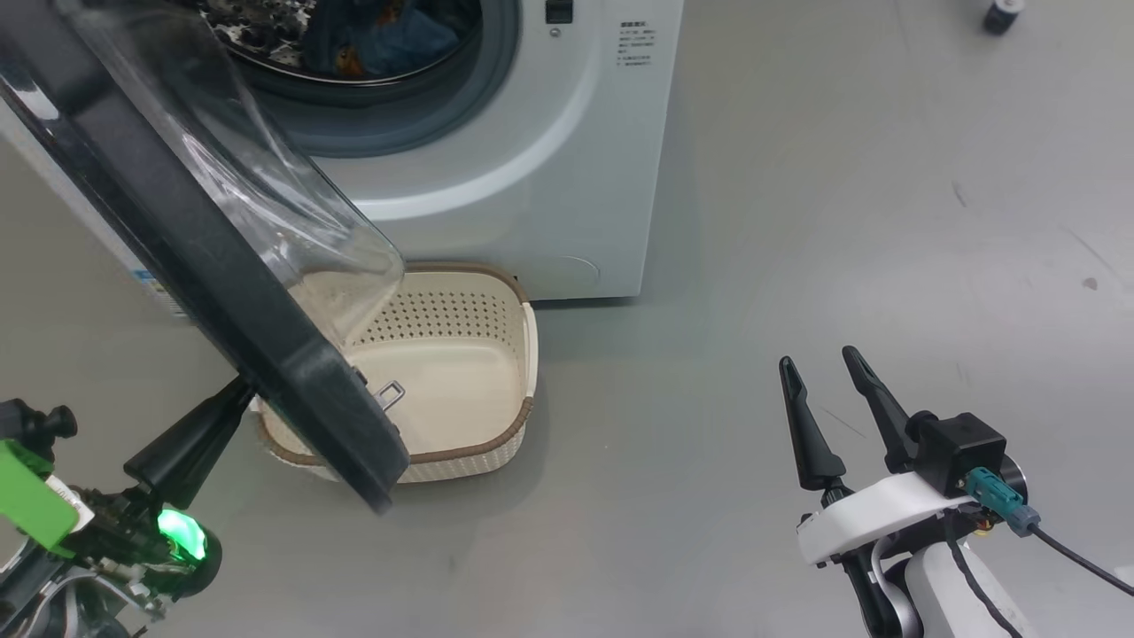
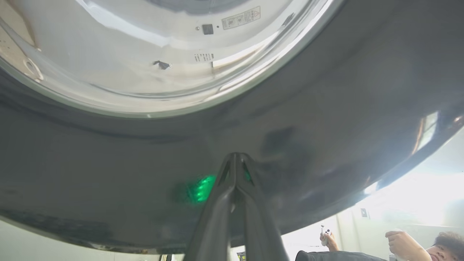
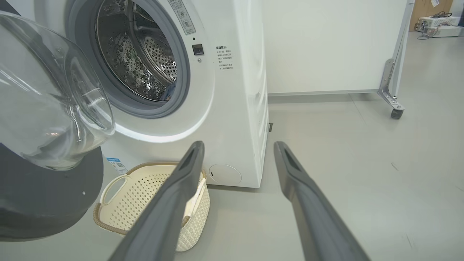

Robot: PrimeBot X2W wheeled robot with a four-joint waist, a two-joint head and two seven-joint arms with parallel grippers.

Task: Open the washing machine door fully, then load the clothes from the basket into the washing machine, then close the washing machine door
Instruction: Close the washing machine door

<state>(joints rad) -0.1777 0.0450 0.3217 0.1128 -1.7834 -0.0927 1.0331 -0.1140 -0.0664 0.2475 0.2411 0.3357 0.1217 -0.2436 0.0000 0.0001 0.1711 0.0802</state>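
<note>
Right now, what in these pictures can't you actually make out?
- Left gripper: in the head view its fingertips are hidden behind the washing machine door.
- Basket: in the head view its left side is covered by the door.
- Clothes in the drum: cut off by the head view's top edge.
- Printed label on the washing machine: too small to read in the right wrist view.
</note>
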